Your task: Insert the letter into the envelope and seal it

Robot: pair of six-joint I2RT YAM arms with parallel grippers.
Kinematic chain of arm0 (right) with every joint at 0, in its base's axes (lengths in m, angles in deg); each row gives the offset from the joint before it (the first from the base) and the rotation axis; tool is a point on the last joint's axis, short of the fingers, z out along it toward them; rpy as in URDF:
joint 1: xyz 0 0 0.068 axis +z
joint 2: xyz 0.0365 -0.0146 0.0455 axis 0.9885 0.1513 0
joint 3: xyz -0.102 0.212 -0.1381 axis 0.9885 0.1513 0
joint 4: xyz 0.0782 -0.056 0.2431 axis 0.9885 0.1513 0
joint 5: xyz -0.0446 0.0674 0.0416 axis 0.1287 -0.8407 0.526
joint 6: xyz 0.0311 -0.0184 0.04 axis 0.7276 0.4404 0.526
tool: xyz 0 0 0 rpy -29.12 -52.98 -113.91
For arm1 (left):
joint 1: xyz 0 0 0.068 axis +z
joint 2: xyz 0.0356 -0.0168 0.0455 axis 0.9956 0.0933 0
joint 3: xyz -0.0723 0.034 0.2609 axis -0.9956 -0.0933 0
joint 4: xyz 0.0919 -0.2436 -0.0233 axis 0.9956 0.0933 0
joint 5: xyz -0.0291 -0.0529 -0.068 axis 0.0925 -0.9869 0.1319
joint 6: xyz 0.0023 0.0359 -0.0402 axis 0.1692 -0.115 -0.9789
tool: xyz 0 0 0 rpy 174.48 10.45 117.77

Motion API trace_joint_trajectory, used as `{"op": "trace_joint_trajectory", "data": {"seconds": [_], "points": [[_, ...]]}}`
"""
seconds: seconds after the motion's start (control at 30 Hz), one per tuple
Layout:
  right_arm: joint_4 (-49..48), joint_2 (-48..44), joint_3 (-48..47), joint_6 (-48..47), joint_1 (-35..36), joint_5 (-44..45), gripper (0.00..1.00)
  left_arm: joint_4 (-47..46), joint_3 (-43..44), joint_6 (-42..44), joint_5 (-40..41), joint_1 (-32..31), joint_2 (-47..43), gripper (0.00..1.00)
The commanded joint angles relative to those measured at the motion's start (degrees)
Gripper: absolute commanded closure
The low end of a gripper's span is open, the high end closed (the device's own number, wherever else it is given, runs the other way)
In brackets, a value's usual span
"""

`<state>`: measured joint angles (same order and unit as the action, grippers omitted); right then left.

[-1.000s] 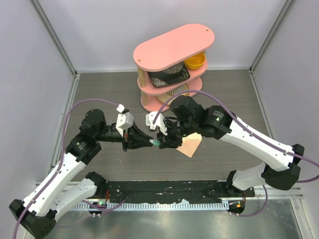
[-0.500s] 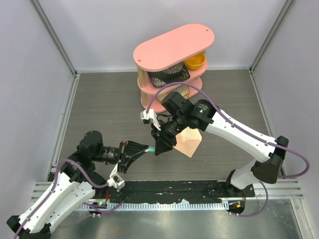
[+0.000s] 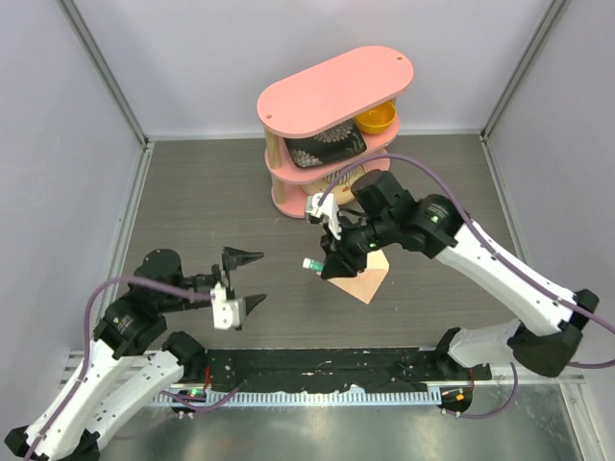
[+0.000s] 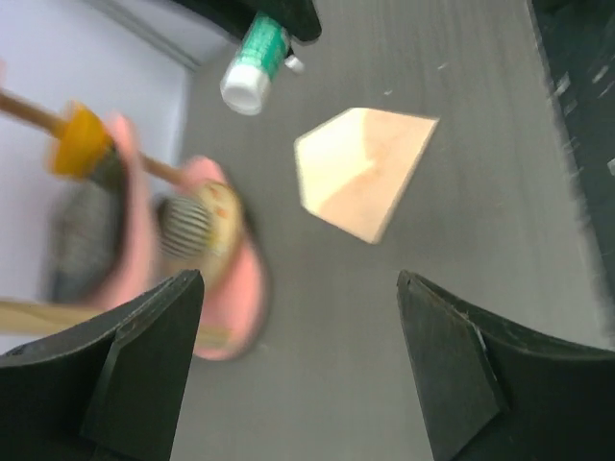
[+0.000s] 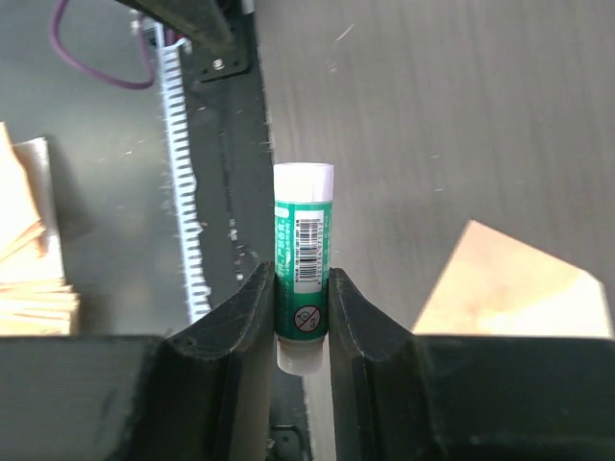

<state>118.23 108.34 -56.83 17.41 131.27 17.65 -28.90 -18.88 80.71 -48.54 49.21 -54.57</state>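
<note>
Your right tool [image 5: 296, 288] is pinching a green glue stick [image 5: 303, 230] round its lower body. The fingers are pressed on both sides and the white cap [image 5: 304, 180] pokes out past the fingertips. Your left tool [image 3: 260, 279] is spread wide with nothing between its fingers. It hangs above the desk [image 3: 211, 192] on the left side, well apart from the stick. The envelope [image 3: 366, 284] lies flat on the desk in front of the pink shelf [image 3: 336, 86]; in the top view it is just beside and partly under the right tool. The letter doesn't show as a sheet of its own anywhere. The left wrist view shows a paler area over part of the envelope, and I can't tell if that's the letter or the inside of the flap. My guess is the letter is already tucked in. Key relation: the stick's long axis runs roughly left to right across the desk, cap end aimed at the left tool and base end toward the envelope. So the cap sits between the two tools, and the left tool faces it almost head-on, with the cap end showing high in the left wrist view, above its open fingers. The right arm is far nearer the envelope and the left is well off it. Judgement: insertion looks done and sealing not yet. The cap looks on, so it likely has to come off before glue can reach the flap. Risk: the stick is held in mid-air, so a pull along its axis could slide it in the pinch.
</note>
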Motion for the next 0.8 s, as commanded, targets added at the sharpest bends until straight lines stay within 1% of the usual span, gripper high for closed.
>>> {"op": "trace_joint_trajectory", "data": {"seconds": [0.0, 0.03, 0.1, 0.13, 0.17, 0.2, 0.23, 0.27, 0.33, 0.37, 0.4, 0.43, 0.47, 0.5, 0.57, 0.6, 0.77], "points": [[-6.6, -6.3, 0.5, -5.4, 0.6, 12.9, 0.99, 0.2, 4.7, -53.0, 6.4, 0.4, 6.7, 0.16], [-6.9, -6.7, 0.6, -8.2, 1.2, 14.2, 0.99, -0.4, 5.5, -57.8, 6.1, 0.7, 10.1, 0.17], [-7.1, -7.5, 0.7, -11.1, 2.2, 17.6, 0.99, -1.4, 8.3, -68.0, 3.1, 1.3, 13.4, 0.19], [-7.2, -7.6, 0.6, -13.8, 3.2, 19.3, 0.99, -4.0, 9.0, -76.7, -2.1, 2.1, 16.0, 0.19], [-7.3, -7.9, 0.7, -15.5, 5.5, 21.0, 0.99, -6.1, 9.9, -82.1, -4.5, 2.4, 17.3, 0.20], [-7.6, -8.0, 1.4, -16.9, 7.0, 24.4, 0.99, -8.9, 9.9, -86.6, -6.6, 2.5, 18.2, 0.20], [-8.1, -8.2, 1.7, -18.0, 8.4, 26.4, 0.99, -15.1, 9.7, -95.8, -8.2, 2.6, 19.2, 0.20], [-8.6, -8.3, 2.2, -20.5, 10.8, 28.0, 0.99, -18.3, 8.8, -99.3, -10.3, 2.7, 19.4, 0.20], [-9.7, -8.7, 3.2, -22.4, 12.2, 31.6, 0.99, -23.7, 8.3, -105.8, -11.1, 2.8, 19.9, 0.20], [-9.8, -8.6, 3.1, -23.8, 13.9, 32.9, 0.99, -24.0, 8.5, -107.0, -10.1, 2.7, 20.9, 0.20], [-9.4, -7.9, 2.9, -24.5, 14.6, 33.9, 0.99, -24.1, 8.5, -108.5, -9.5, 2.8, 21.6, 0.21], [-9.0, -7.6, 2.6, -25.1, 15.6, 36.8, 0.99, -24.3, 8.6, -109.8, -9.1, 3.0, 22.1, 0.22], [-8.9, -7.4, 2.4, -26.2, 16.5, 37.9, 0.99, -24.7, 8.5, -112.5, -9.0, 3.1, 23.1, 0.23], [-9.0, -7.2, 2.3, -26.6, 18.0, 39.0, 0.99, -24.8, 8.4, -113.5, -8.4, 3.1, 23.5, 0.25], [-9.1, -6.8, 2.1, -27.1, 18.9, 40.9, 0.99, -26.2, 7.9, -115.3, -8.6, 3.2, 24.3, 0.27], [-9.1, -6.7, 1.7, -27.2, 19.6, 41.4, 0.99, -26.3, 7.9, -115.4, -9.0, 3.1, 24.8, 0.30], [-10.1, -6.0, 1.5, -27.3, 20.5, 43.1, 0.99, -26.3, 5.8, -118.0, -9.8, 3.3, 25.4, 0.34]]}}
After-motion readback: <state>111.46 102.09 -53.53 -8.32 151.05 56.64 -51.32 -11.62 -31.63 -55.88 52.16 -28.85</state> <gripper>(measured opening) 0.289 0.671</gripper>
